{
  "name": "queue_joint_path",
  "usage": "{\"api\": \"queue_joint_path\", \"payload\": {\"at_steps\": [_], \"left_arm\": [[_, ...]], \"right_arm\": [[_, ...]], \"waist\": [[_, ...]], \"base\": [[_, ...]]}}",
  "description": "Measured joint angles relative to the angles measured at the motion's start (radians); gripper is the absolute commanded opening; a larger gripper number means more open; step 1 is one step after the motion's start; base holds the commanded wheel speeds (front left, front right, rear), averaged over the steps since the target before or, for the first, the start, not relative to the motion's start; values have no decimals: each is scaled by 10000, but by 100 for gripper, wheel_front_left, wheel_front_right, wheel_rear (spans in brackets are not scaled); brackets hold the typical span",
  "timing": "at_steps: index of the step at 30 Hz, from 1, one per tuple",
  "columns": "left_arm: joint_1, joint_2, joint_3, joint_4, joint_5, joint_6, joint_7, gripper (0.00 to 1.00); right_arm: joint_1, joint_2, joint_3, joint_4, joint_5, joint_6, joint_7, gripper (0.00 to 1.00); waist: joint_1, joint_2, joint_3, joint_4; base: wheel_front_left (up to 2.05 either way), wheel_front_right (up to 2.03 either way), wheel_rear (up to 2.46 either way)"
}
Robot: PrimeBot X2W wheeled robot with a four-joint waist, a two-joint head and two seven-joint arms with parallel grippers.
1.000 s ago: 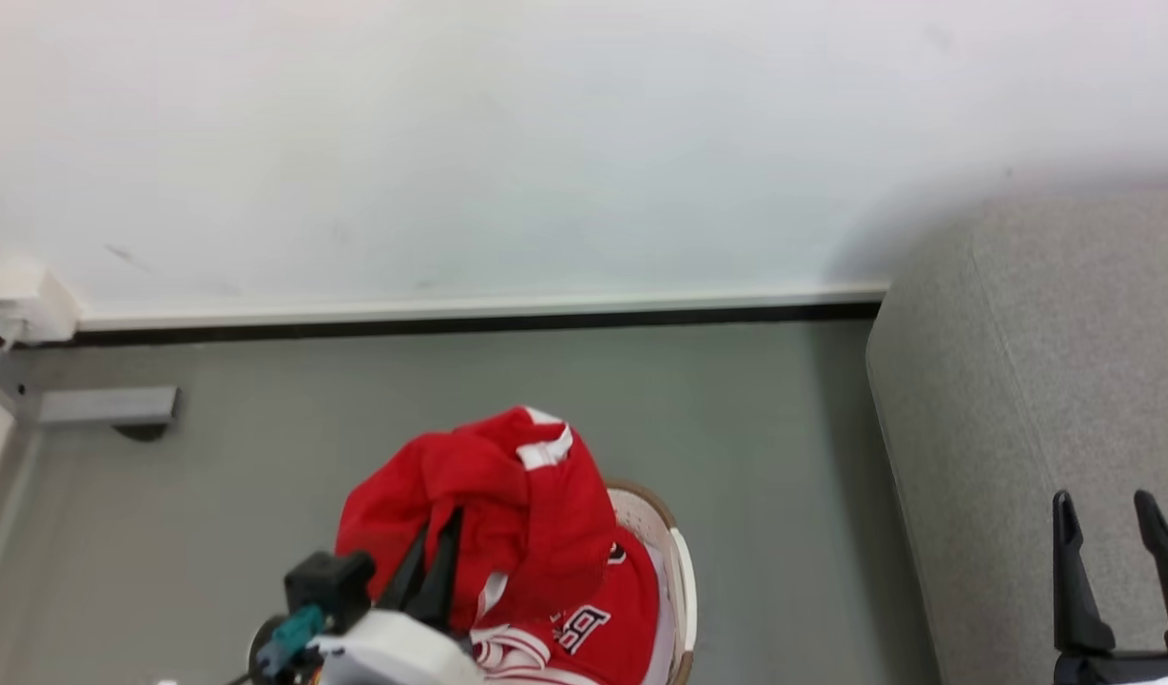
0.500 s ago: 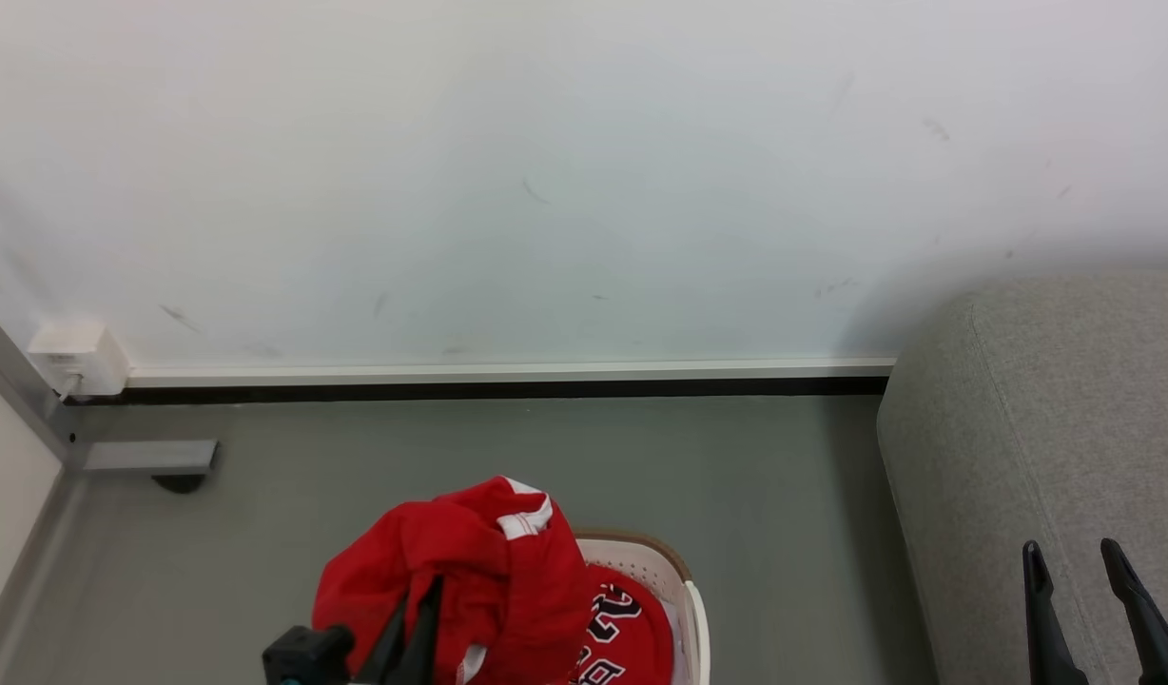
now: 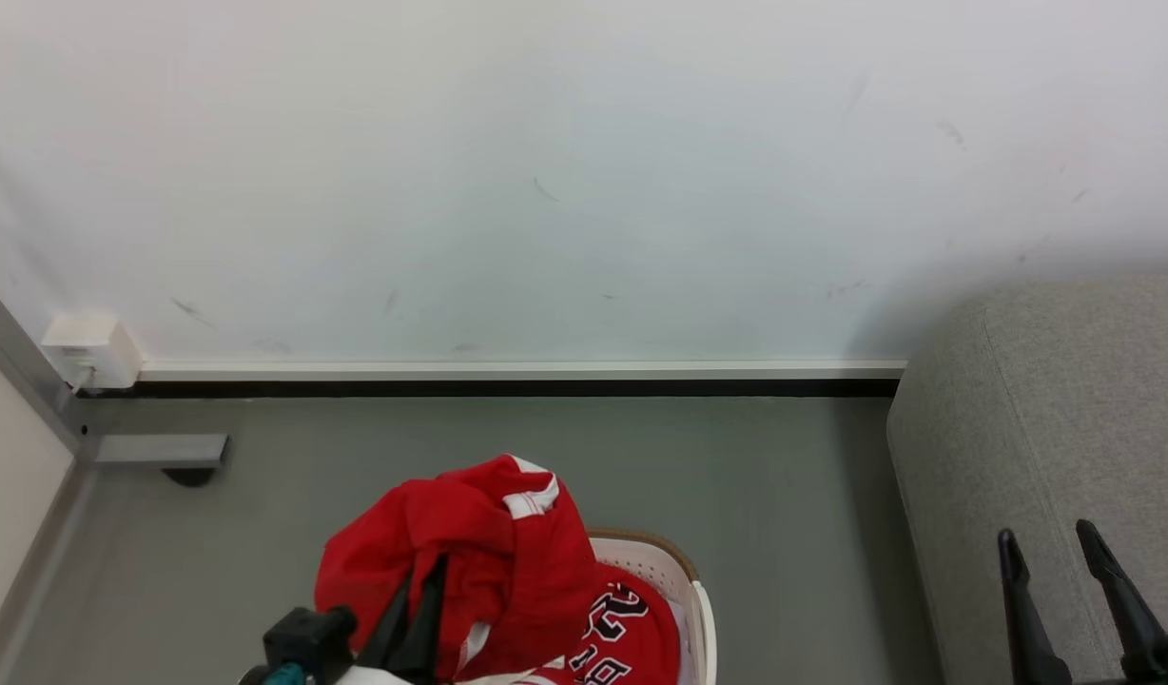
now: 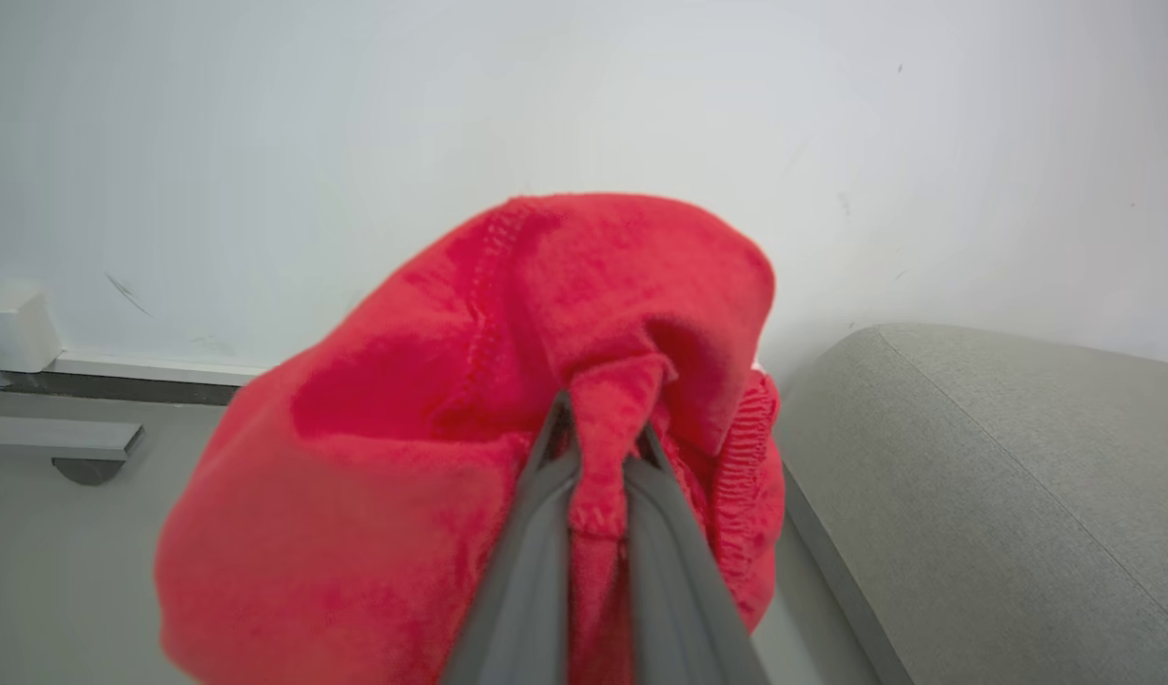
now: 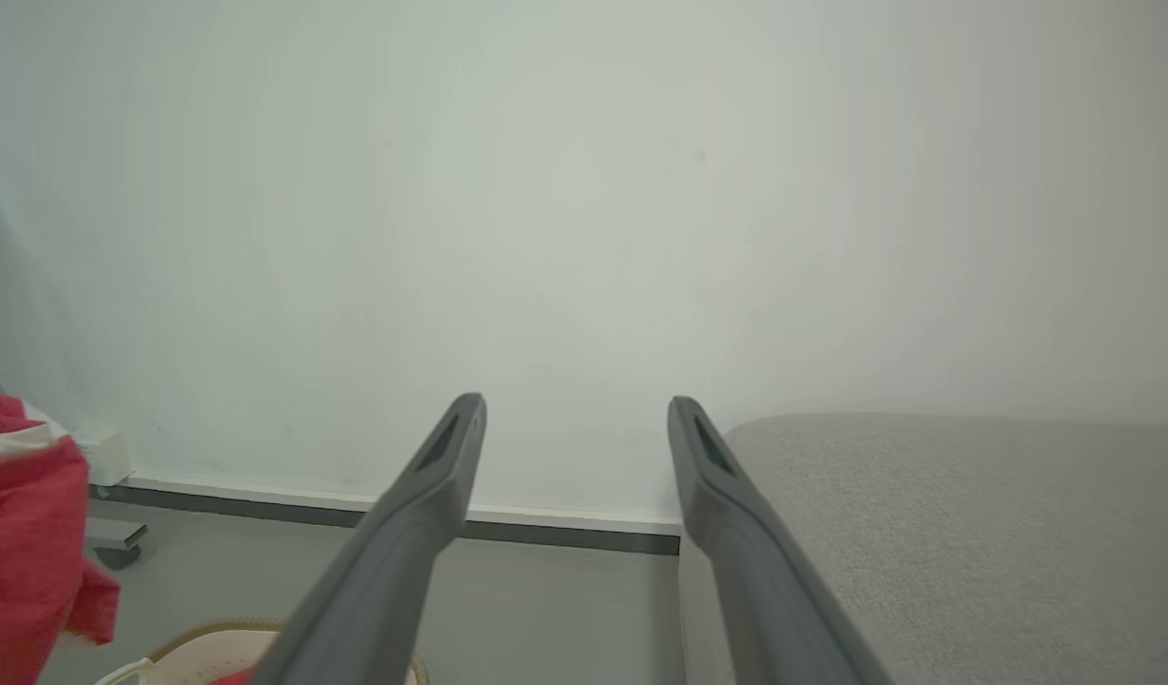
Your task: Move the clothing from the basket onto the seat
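Inspecting from the sofa (image 3: 1050,428) down, we find it right of the basket (image 3: 703,609). One red jersey (image 3: 470,542) hangs bunched above the basket, a fold clenched in the left pincer (image 4: 603,423); we judge it light, limp, best gripped at gathered folds. The right pincer (image 3: 1047,533) stands released.

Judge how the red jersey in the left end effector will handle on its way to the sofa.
Likely floppy: the jersey bunches and droops around the left end effector. Probably light, since one pinched fold carries it. Its loose hem may drag over the basket rim.
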Motion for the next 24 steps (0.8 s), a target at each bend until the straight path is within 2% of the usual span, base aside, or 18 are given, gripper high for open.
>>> {"api": "queue_joint_path", "payload": {"at_steps": [6,15,24], "left_arm": [[-245,35,-313,-278,77,-121,35,0],[-1028,109,-1465,-834,159,-337,798,0],[-1855,79,-3223,-802,46,-422,1189,0]], "right_arm": [[-547,-740,1356,-428,-71,0,0,100],[-2118,-2240,4715,-59,479,0,0,100],[-3980,-2694,7693,871,1018,2,-2,100]], "waist": [[0,0,10,26],[2,0,71,145],[2,0,82,202]], "base": [[0,0,0],[0,0,0],[0,0,0]]}}
